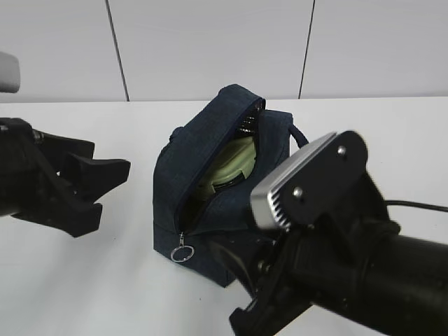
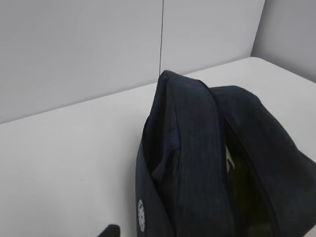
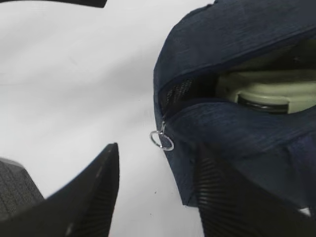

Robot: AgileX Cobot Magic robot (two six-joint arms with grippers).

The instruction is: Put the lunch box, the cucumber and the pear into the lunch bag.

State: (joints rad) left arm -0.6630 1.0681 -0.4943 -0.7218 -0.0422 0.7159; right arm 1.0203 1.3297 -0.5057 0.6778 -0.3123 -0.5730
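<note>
The cucumber and pear cannot be made out anywhere; the dark interior of the lunch bag [image 1: 210, 182] hides whatever lies beneath the lunch box [image 1: 227, 166], whose pale green lid shows through the unzipped opening (the box sits tilted inside). The bag stands on the white table [image 1: 84, 280], its ring pull [image 3: 162, 140] hanging at the zipper's low end. The left gripper [image 1: 94, 185] hovers left of the bag, jaws apart and empty. The right gripper [image 3: 158, 192] sits low beside the bag's front corner, fingers spread, holding nothing.

White table [image 1: 84, 280], pale panelled wall [image 1: 210, 42] (dark seams).
</note>
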